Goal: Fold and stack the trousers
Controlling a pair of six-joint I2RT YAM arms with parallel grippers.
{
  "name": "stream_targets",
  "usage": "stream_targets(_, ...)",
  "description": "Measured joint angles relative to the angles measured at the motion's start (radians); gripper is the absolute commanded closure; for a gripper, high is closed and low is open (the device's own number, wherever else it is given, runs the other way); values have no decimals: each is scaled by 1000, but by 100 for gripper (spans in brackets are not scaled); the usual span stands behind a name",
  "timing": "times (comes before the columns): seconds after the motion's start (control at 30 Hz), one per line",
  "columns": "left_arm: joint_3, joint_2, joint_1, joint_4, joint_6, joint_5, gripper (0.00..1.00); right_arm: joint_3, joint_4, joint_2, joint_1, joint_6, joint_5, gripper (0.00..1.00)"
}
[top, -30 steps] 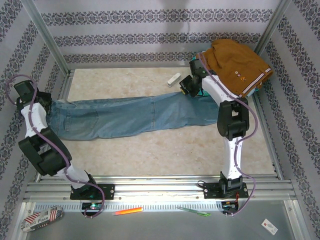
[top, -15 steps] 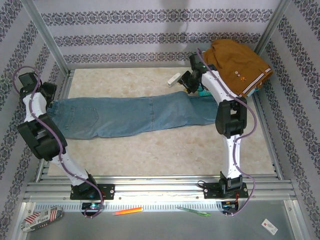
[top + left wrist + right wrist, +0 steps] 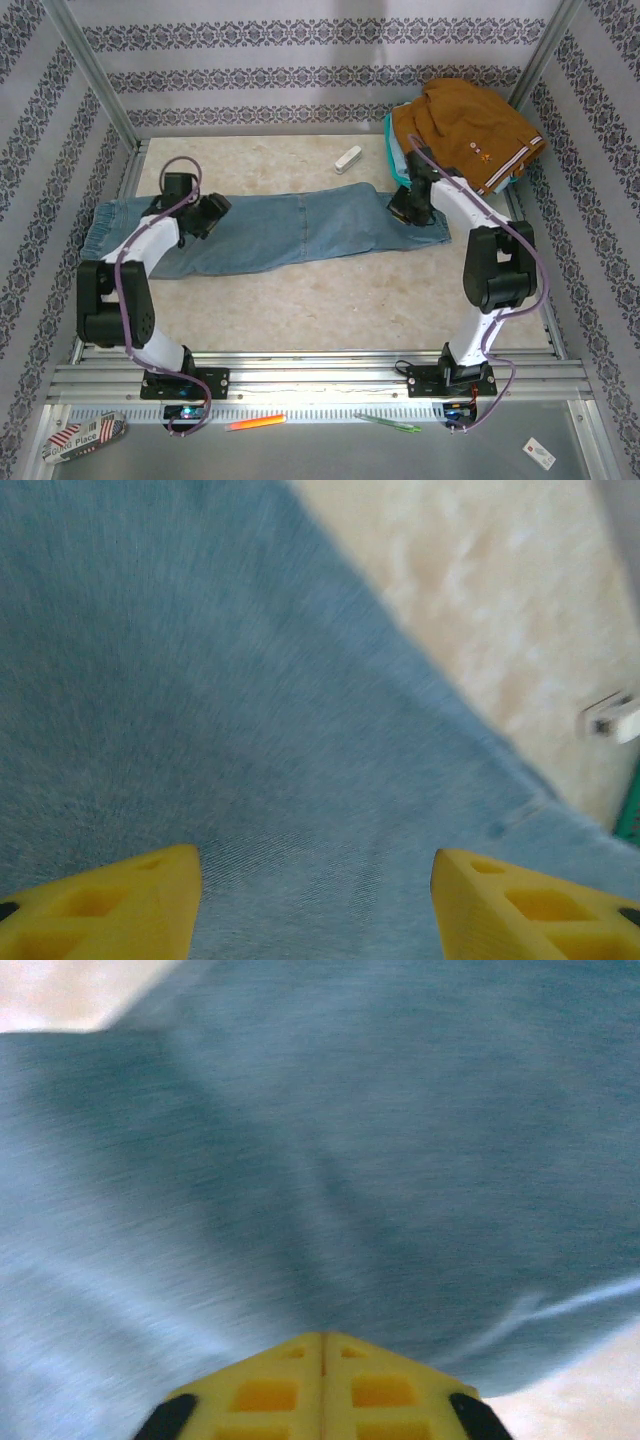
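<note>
One pair of trousers [image 3: 300,228] flat, left hand [image 3: 315,870] parted, right hand [image 3: 322,1345] closed

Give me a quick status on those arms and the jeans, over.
Left gripper open above trousers. Right gripper shut over leg end. Trousers flat, folded lengthwise. Brown garment heaped at far right corner.

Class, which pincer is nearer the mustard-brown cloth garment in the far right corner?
Right. The right pincer is over the hem end of the light blue denim trousers, just beside the mustard-brown garment; the left pincer is over their waist half, far across the table.
</note>
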Motion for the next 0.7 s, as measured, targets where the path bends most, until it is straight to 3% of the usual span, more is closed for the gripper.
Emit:
stream_targets(0.27,-171,14,1,106,-23,-13,40,-158,37,34,-69,-27,11,100)
stream_targets(0.7,-414,-307,54,87,-22,-23,42,-529,132,-223,-248,-61,-222,100)
